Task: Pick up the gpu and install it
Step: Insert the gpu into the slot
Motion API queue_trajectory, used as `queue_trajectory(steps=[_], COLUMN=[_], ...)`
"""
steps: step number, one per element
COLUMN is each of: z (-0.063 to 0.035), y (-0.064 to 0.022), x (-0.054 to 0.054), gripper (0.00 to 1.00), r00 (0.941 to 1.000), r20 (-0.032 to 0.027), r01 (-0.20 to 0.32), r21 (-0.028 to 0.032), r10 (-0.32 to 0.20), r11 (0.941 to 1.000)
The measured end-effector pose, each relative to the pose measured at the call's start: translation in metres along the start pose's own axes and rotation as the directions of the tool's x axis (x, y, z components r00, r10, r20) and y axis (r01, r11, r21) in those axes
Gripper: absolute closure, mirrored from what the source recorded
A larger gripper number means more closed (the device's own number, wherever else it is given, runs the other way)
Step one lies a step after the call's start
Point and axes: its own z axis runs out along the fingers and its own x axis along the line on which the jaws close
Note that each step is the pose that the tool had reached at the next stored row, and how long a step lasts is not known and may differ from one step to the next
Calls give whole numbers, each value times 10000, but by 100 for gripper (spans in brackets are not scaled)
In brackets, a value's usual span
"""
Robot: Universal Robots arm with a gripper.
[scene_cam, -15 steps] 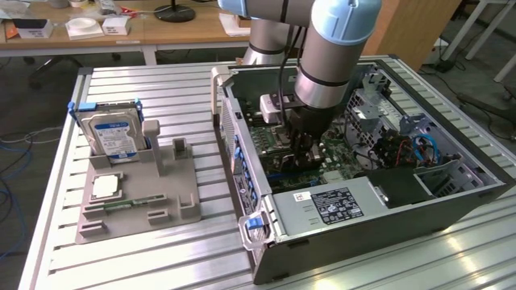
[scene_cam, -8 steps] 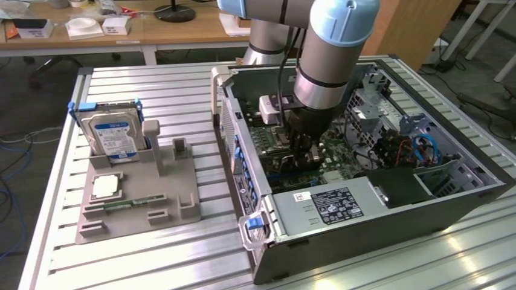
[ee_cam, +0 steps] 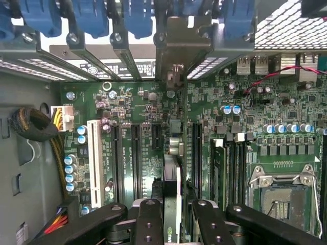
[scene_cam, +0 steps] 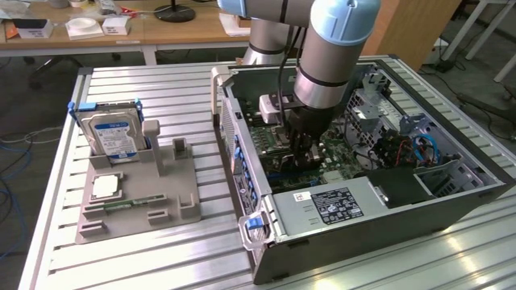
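Observation:
My gripper (scene_cam: pixel 303 156) reaches down into the open computer case (scene_cam: pixel 266 238), low over the green motherboard (scene_cam: pixel 342 163). In the wrist view the gripper (ee_cam: pixel 176 227) is shut on the gpu (ee_cam: pixel 171 176), a thin dark card seen edge-on between the black fingers (ee_cam: pixel 148 224). The card runs along the row of long black expansion slots (ee_cam: pixel 135 158). Its pale metal bracket (ee_cam: pixel 176 48) stands at the case's rear wall, among the blue slot latches (ee_cam: pixel 135 18). Whether the card's edge sits in a slot is hidden.
A grey fixture (scene_cam: pixel 181 199) on the slatted table left of the case holds an upright hard drive (scene_cam: pixel 113 134), a square chip (scene_cam: pixel 106 187) and a small green memory stick (scene_cam: pixel 125 206). Inside the case are the CPU socket (ee_cam: pixel 278 191), a power supply (scene_cam: pixel 339 204) and cable bundles (ee_cam: pixel 30 127).

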Motion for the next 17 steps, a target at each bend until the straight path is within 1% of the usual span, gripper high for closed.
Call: queue_trajectory(steps=[17], z=[1], y=[1], x=[-14], gripper=[73], r00=[10000], r20=[-1], r01=[98], r21=[-5], r10=[-98], r11=[10000])
